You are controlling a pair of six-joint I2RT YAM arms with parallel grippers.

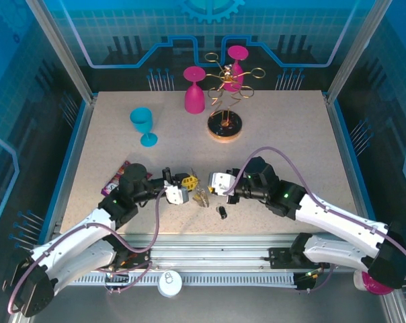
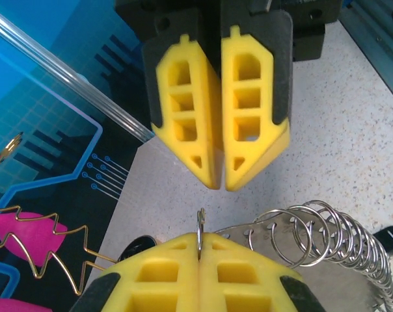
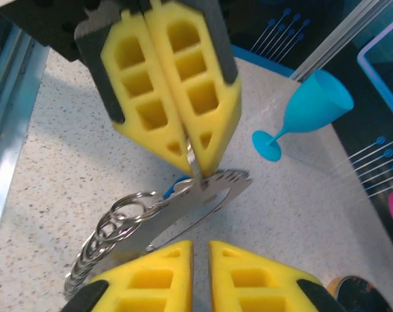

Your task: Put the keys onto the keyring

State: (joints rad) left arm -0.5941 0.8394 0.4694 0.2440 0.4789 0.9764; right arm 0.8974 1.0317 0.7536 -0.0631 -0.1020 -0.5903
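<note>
The keyring [image 3: 183, 208] is a flat silver oval plate with holes and several split rings [image 2: 320, 227], lifted well above the table between both grippers. My left gripper [image 2: 200, 237] is shut on a thin metal ring that stands up from the plate's end; it shows from the front as left gripper [image 3: 195, 170]. My right gripper [image 3: 201, 246] faces it a little above the plate, its fingers a narrow gap apart with nothing between them. One of the keys, the black-headed key [image 1: 223, 212], lies on the table just in front of both grippers [image 1: 201, 185].
A blue goblet [image 1: 144, 125] stands at the back left. A pink goblet [image 1: 194, 91] stands upside down beside the gold wire rack [image 1: 224, 124] with its round wooden base, which carries another pink goblet [image 1: 236, 64]. A dark packet [image 1: 115, 176] lies beside the left arm.
</note>
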